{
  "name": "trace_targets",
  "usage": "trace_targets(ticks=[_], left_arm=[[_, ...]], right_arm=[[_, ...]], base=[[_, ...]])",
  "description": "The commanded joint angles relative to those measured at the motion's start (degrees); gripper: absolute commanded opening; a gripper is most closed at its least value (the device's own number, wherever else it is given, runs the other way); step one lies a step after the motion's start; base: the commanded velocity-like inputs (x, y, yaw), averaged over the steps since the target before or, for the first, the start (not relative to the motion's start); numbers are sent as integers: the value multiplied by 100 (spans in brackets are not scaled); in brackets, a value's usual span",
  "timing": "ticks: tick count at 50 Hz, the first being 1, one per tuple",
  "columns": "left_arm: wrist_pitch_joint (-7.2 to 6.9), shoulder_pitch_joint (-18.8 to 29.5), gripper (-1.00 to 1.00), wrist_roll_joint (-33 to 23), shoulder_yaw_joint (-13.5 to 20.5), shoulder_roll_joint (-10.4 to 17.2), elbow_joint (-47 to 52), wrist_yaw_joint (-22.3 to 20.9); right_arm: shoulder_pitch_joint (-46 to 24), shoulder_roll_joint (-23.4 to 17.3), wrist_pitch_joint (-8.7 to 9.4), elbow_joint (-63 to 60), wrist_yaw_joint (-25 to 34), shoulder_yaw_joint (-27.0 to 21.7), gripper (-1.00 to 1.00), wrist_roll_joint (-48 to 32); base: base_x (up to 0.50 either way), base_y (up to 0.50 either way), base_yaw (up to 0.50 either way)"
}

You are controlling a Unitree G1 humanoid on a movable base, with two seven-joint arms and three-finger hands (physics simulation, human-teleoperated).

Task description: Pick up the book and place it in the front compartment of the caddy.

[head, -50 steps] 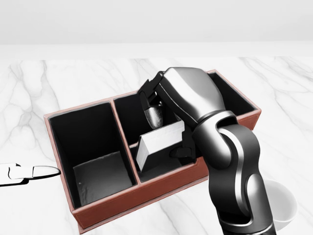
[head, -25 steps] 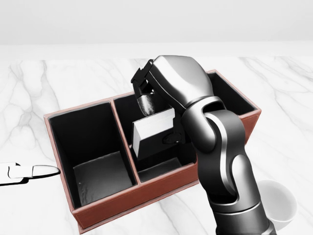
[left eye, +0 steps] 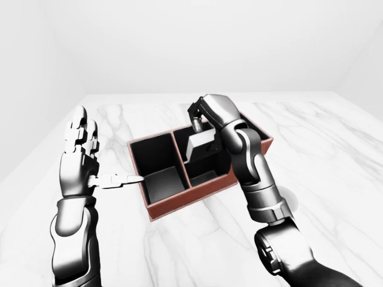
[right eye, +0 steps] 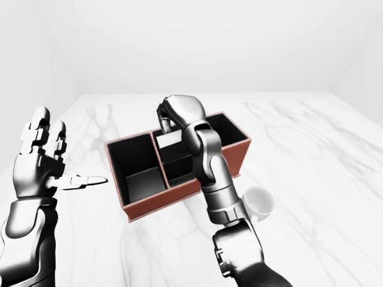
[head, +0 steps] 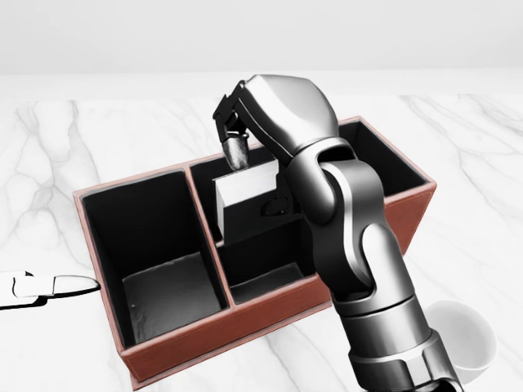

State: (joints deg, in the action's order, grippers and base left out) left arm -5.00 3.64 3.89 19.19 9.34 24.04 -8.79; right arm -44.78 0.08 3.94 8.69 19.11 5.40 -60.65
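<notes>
Book (head: 245, 194) was gripped by your right hand (head: 245, 151) above the caddy (head: 270, 314), unreleased; your left hand (left eye: 81, 156) hung open, holding nothing

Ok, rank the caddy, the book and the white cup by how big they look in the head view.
1. Caddy, by far the largest.
2. Book and white cup look alike; both are partly hidden, so no ranking.
</notes>
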Motion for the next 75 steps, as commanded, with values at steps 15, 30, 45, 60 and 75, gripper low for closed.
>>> trace_targets(ticks=[15,30,45,60,75], left_arm=[[0,14,98,38,28,21,-8,7],[0,-3,98,43,38,15,21,4],[0,5,98,62,51,24,70,8],[0,22,99,70,63,35,75,19],[0,25,99,55,62,33,71,17]], right_arm=[[-687,45,-33,1258,-842,-42,-100,73],[-952,53,-44,1815,-1260,-50,-100,258],[-1102,53,-177,2329,-1631,-20,-100,252],[-1225,109,-203,2514,-1698,17,-100,218],[-1546,70,-363,3051,-1927,-26,-100,256]], base=[[0,0,0],[0,0,0],[0,0,0],[0,0,0],[0,0,0]])
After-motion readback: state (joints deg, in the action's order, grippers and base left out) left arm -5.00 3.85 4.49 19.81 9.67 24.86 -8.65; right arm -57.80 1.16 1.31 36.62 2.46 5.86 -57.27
